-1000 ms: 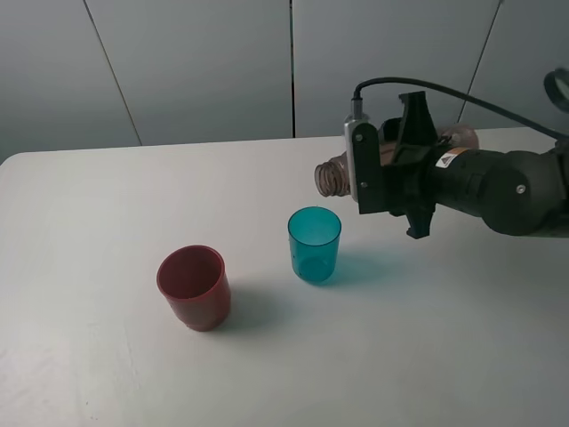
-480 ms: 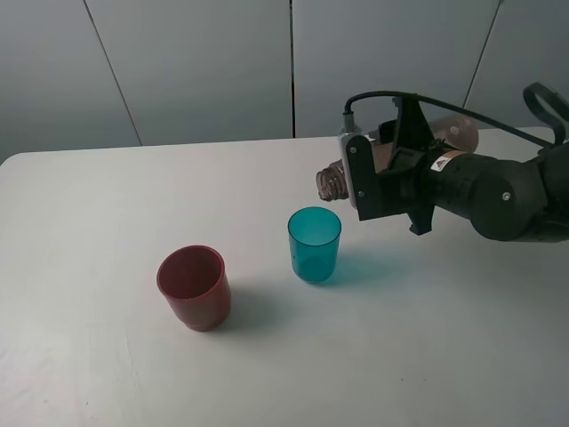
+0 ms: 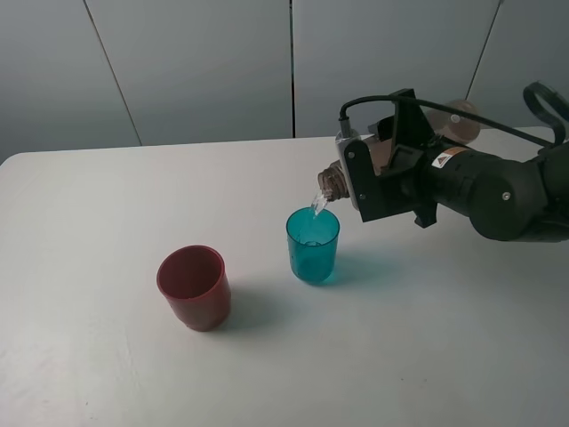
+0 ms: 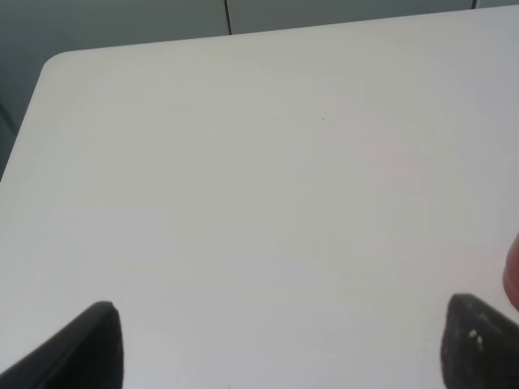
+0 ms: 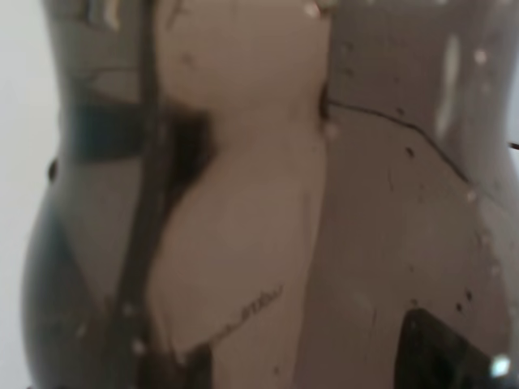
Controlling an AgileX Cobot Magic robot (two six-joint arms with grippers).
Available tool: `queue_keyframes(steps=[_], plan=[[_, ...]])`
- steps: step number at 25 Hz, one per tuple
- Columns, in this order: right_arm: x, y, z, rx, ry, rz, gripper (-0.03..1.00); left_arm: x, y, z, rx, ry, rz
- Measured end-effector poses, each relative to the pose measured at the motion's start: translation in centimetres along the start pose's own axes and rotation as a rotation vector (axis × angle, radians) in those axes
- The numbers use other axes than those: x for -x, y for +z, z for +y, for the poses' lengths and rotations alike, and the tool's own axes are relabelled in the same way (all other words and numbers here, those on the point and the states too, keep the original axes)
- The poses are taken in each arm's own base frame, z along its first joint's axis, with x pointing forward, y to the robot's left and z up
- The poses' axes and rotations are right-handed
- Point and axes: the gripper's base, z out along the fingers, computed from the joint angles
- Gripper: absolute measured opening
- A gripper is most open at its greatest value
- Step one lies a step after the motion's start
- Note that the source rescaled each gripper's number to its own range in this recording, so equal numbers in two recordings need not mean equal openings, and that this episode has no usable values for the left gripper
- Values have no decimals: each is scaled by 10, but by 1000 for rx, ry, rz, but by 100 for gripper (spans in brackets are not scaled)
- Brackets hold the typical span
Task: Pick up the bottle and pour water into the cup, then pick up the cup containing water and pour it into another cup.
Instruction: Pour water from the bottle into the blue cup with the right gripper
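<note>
The smoky grey-brown bottle hangs tilted, its open neck pointing down-left just above the teal cup and its base raised behind. My right gripper is shut on the bottle's body. A thin stream of water falls from the neck into the teal cup, which stands upright mid-table. The dark red cup stands upright to its front left. In the right wrist view the bottle fills the frame. My left gripper stands open over bare table, with a sliver of the red cup at the edge.
The white table runs back to a grey panelled wall. A black cable arcs over the right arm, which reaches in from the right side. The left arm does not show in the exterior high view.
The right gripper has tipped the bottle further: its base rose and its neck dipped toward the teal cup. Water now pours into that cup. Both cups stayed put.
</note>
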Motion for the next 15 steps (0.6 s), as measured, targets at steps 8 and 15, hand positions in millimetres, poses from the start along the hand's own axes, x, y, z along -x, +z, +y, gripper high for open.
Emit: queue_keyframes(steps=[8, 15], plan=[[0, 0, 0, -4, -45, 2, 1, 0, 0, 0, 0, 0, 0], [0, 0, -3, -31, -82, 2, 1, 0, 0, 0, 0, 0, 0]])
